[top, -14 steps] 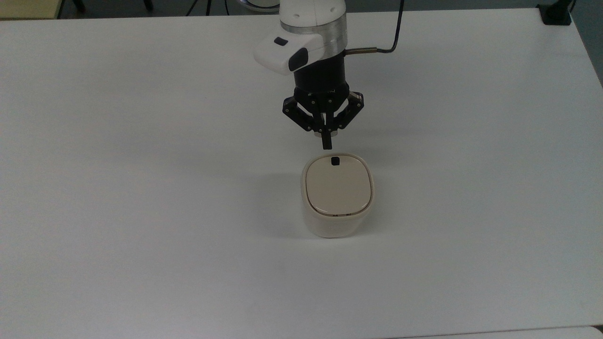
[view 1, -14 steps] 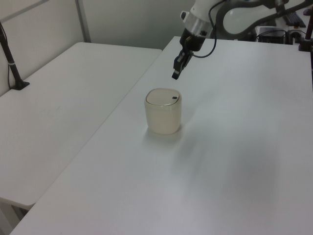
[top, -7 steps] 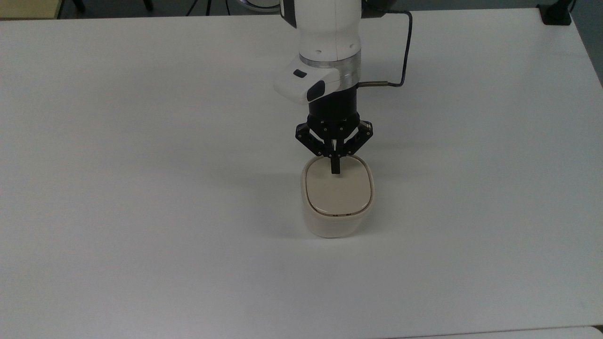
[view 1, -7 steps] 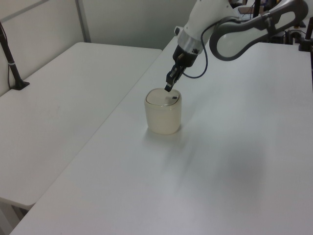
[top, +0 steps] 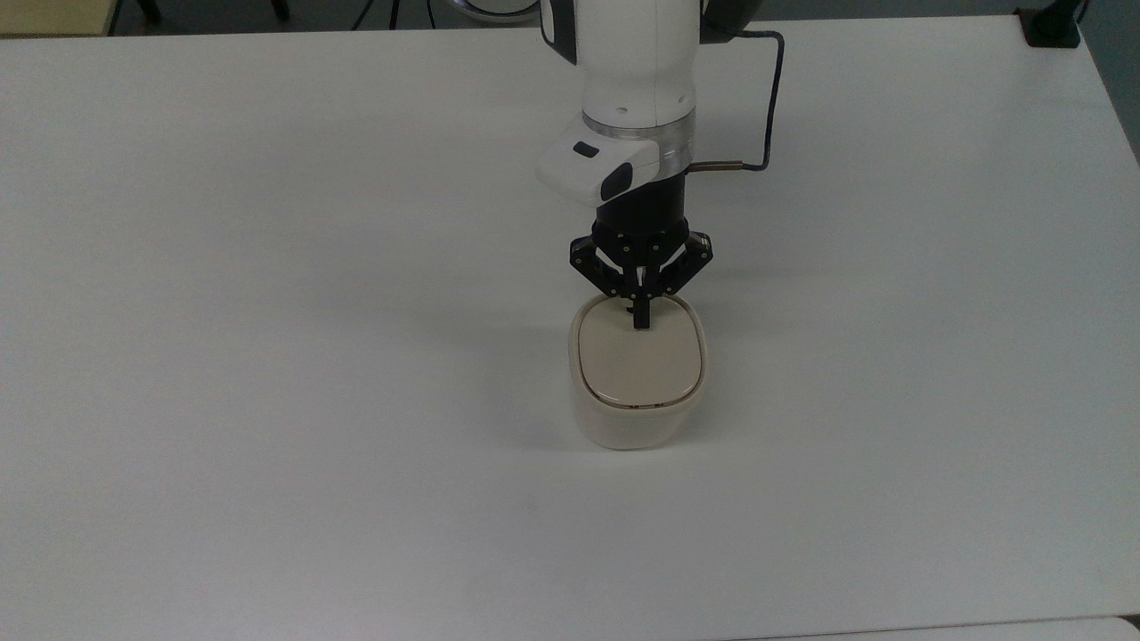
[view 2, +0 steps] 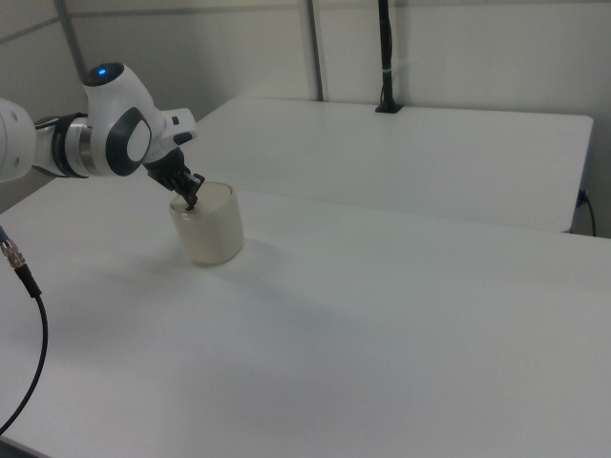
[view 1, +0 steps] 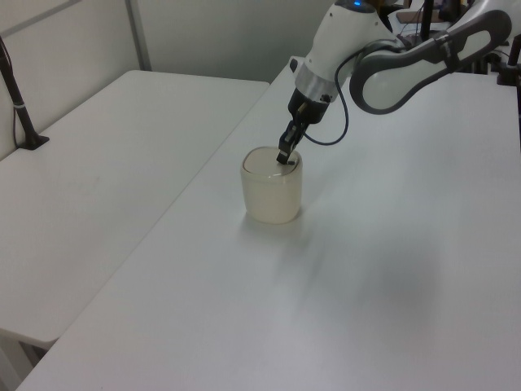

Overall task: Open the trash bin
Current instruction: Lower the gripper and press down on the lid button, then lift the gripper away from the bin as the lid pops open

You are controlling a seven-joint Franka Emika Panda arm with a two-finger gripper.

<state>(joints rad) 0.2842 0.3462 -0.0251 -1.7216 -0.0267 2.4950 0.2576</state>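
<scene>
Arm reaches down, claw (top: 640, 322) pointing downward (fingers pinched together).

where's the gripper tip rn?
In the top view the black two-finger gripper sits just right of centre, its shut tip over the far edge of the cream-beige plastic trash bin lid, on the white table.

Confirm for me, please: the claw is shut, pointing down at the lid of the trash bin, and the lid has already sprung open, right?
Not quite. The lid of the trash bin is down, flush in its rim, as the top view shows. The rest holds: the claw is shut, pointing down at the lid.
</scene>
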